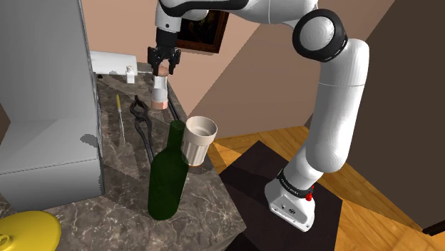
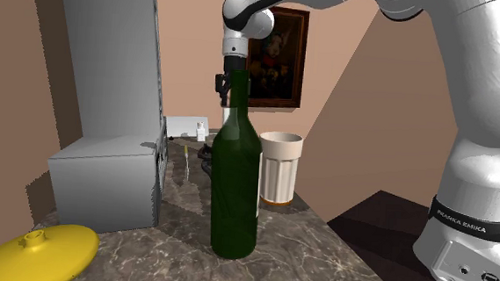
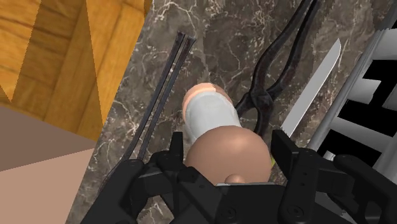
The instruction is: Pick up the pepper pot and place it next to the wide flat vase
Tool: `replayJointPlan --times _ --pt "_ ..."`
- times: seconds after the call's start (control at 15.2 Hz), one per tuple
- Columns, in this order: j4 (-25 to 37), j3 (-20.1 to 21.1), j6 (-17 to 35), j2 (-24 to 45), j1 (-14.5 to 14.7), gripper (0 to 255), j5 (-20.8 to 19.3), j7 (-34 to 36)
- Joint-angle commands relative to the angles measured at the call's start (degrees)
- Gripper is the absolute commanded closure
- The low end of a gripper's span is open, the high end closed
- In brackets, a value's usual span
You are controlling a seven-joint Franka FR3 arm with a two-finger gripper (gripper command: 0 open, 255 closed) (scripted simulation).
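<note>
The pepper pot (image 1: 160, 91) is white with a pinkish round top and base, upright near the far end of the marble counter (image 1: 125, 182), close to its edge. My gripper (image 1: 163, 69) comes down from above and is shut on the pot's round top (image 3: 226, 153), with a finger (image 3: 175, 149) on either side. Whether the base touches the counter I cannot tell. The wide flat vase (image 1: 27, 232) is yellow and sits at the counter's near corner (image 2: 45, 248), far from the pot. In the second exterior view the green bottle hides the pot.
A tall green bottle (image 1: 167, 175) and a ribbed beige cup (image 1: 198, 140) stand between the pot and the vase. Black tongs (image 3: 273, 83), a knife (image 3: 312, 86) and thin rods (image 3: 162, 95) lie by the pot. A grey box (image 1: 43, 93) lines the shoulder view's left.
</note>
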Motion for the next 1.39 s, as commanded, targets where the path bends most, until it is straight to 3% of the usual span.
replayJointPlan --times 0.0,0.92,1.32 --pt "1.6 0.0 -1.6 0.0 0.1 255 0.0 0.1" --pt "12.9 0.2 -12.4 0.5 0.5 255 -0.1 0.8" --pt "6.2 2.3 -11.4 -5.8 4.1 255 0.7 6.8"
